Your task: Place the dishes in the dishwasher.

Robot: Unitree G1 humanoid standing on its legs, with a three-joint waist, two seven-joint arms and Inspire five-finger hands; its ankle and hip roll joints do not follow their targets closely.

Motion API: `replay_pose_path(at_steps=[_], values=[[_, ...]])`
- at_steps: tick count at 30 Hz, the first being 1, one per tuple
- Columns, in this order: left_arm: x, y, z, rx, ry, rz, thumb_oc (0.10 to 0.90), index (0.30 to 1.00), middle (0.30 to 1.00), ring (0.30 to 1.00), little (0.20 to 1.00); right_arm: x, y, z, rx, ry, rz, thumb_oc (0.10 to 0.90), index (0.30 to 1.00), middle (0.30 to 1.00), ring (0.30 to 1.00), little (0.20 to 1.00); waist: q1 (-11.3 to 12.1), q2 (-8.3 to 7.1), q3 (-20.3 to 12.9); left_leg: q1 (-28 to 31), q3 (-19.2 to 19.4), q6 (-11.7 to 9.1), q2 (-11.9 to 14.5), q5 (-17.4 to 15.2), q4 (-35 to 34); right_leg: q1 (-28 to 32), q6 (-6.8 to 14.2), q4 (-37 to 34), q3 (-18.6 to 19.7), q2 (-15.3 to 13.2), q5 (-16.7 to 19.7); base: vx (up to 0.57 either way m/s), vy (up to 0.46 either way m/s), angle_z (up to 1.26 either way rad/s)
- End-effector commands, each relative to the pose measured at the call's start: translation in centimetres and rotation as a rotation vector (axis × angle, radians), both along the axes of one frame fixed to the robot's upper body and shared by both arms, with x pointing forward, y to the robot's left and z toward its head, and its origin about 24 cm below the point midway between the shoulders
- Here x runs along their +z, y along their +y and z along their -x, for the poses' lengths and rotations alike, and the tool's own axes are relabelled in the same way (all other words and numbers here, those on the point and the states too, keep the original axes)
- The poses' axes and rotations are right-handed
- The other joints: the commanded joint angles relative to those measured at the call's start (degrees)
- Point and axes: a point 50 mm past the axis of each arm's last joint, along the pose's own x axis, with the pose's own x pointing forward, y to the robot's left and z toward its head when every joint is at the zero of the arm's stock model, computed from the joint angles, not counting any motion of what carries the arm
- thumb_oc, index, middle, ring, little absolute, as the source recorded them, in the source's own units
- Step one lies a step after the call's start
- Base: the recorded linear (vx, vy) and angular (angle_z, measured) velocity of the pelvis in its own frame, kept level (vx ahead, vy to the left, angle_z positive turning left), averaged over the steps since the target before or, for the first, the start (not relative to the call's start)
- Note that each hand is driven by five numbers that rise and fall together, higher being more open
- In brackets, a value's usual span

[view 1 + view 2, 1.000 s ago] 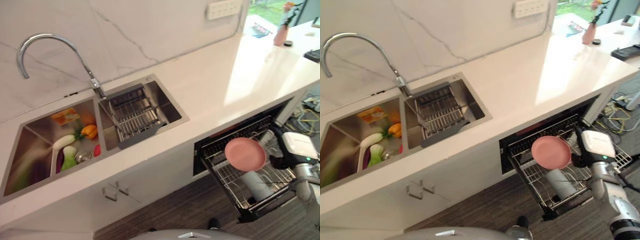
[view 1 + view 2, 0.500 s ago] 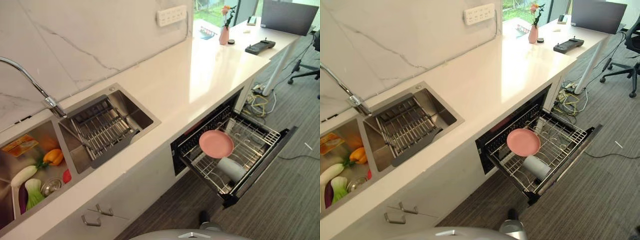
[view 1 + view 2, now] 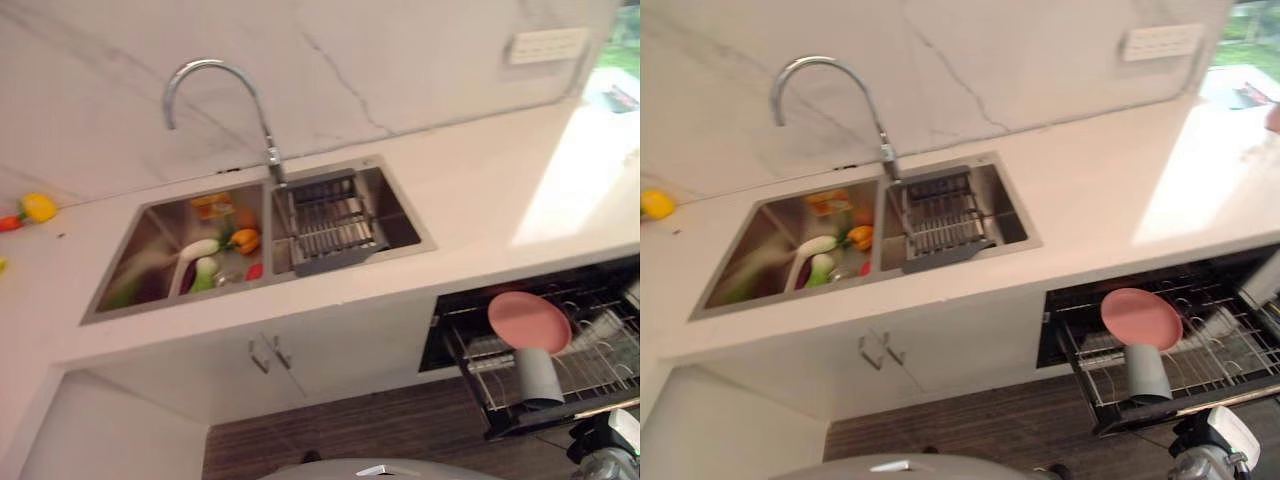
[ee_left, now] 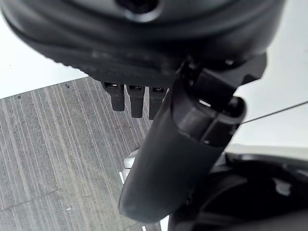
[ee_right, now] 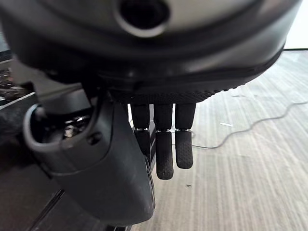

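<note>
Right hand: the right hand [image 5: 163, 144] hangs over the grey striped floor [image 5: 250, 159]; its fingers [image 5: 184, 144] are closed, and it holds nothing.
Left hand: the left hand [image 4: 144, 98] is also above the floor, beside a white cabinet front; the fingers are straight, the thumb [image 4: 168, 168] stands in front of them, and nothing is in its grasp.
Dishwasher rack: the wire rack [image 3: 600, 365] is pulled out from under the countertop [image 3: 480, 200], at the right side of the scene.
Dishes in the rack: one pink plate [image 3: 529, 322] stands on its edge near the rack's left end; one grey cup [image 3: 540, 375] lies just in front of it and seems to touch the plate's lower rim.
Sink: a double steel sink [image 3: 140, 270] is set in the countertop, well apart from the rack, with one curved faucet [image 3: 215, 90] behind the divider.
Right basin: one grey drain basket [image 3: 330, 225] sits in it.
Left basin: several toy vegetables lie here, among them an orange pepper [image 3: 243, 240] and a white and green one [image 3: 200, 262]; I cannot count them exactly.
Countertop, far left: one yellow toy pepper [image 3: 38, 207] lies beside a small red toy.
Wall: one white outlet strip [image 3: 547, 45] is on the marble backsplash.
</note>
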Motion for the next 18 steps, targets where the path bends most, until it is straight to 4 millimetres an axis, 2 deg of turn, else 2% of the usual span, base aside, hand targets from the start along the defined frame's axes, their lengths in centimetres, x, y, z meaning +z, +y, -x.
replay_pose_path(at_steps=[1, 6, 9, 12, 15, 16, 18], values=[[0.7, 2.0, -4.7, -0.100, -0.107, -0.050, 0.800, 0.900, 0.900, 0.900, 0.900, 10.2, -1.7, -13.2, 0.272, -0.436, 0.221, 0.400, 0.300, 0.300, 0.300, 0.300, 3.2, 0.15, 1.1, -3.8, -0.8, -3.3, 0.4, 1.8, 1.2, 5.0, 0.0, 1.3, -2.0, -0.5, -8.5, 0.06, -0.046, 0.98], [0.7, 2.1, -3.7, -0.145, -0.079, -0.037, 0.800, 0.900, 0.900, 0.900, 0.900, 14.6, -1.7, -16.3, 0.354, -0.548, 0.312, 0.400, 0.300, 0.300, 0.300, 0.300, 6.0, 0.96, 1.3, -6.2, -2.6, -4.2, 0.6, 3.6, 1.1, 6.1, -0.6, 1.4, -5.5, 0.2, -9.7, -0.02, -0.002, 0.55], [0.7, 2.5, -3.3, -0.148, -0.067, -0.045, 0.800, 0.900, 0.900, 0.900, 0.900, 16.4, -0.6, -18.0, 0.428, -0.609, 0.337, 0.400, 0.300, 0.300, 0.300, 0.300, 7.1, 0.98, 1.4, -7.2, -3.2, -4.5, 0.9, 4.2, 1.0, 5.9, -1.0, 1.7, -6.4, 0.7, -10.3, -0.02, -0.002, 0.43], [0.7, 2.5, -2.8, -0.182, -0.046, -0.064, 0.800, 0.900, 0.900, 0.900, 0.900, 17.8, 1.9, -20.0, 0.536, -0.696, 0.337, 0.400, 0.300, 0.300, 0.300, 0.300, 7.8, 0.55, 1.3, -7.4, -3.2, -4.3, 0.9, 4.0, 0.9, 5.6, -1.1, 2.0, -6.3, 0.9, -10.5, 0.01, 0.024, 0.19], [0.7, 2.5, -3.1, -0.217, -0.055, -0.078, 0.800, 0.900, 0.900, 0.900, 0.900, 17.8, 4.2, -20.7, 0.634, -0.748, 0.320, 0.400, 0.300, 0.300, 0.300, 0.300, 7.9, -0.11, 1.4, -7.0, -2.9, -4.0, 1.0, 3.5, 0.8, 4.9, -1.1, 2.5, -5.6, 0.8, -10.5, 0.02, 0.032, -0.02], [0.7, 2.5, -3.0, -0.217, -0.055, -0.079, 0.800, 0.900, 0.900, 0.900, 0.900, 17.8, 4.2, -20.7, 0.635, -0.748, 0.319, 0.400, 0.300, 0.300, 0.300, 0.300, 7.9, -0.16, 1.3, -7.0, -2.8, -4.0, 1.0, 3.5, 0.8, 4.8, -1.1, 2.6, -5.5, 0.7, -10.5, 0.01, 0.030, -0.07], [1.1, 2.6, -4.3, -0.213, -0.130, -0.094, 0.800, 0.900, 0.900, 0.900, 0.900, 16.4, 5.7, -20.2, 0.683, -0.743, 0.281, 0.400, 0.300, 0.300, 0.300, 0.300, 8.0, -1.02, 1.4, -6.5, -2.3, -3.6, 1.2, 3.0, 0.7, 4.2, -0.9, 2.9, -4.9, 0.5, -10.3, 0.01, 0.029, -0.08]])
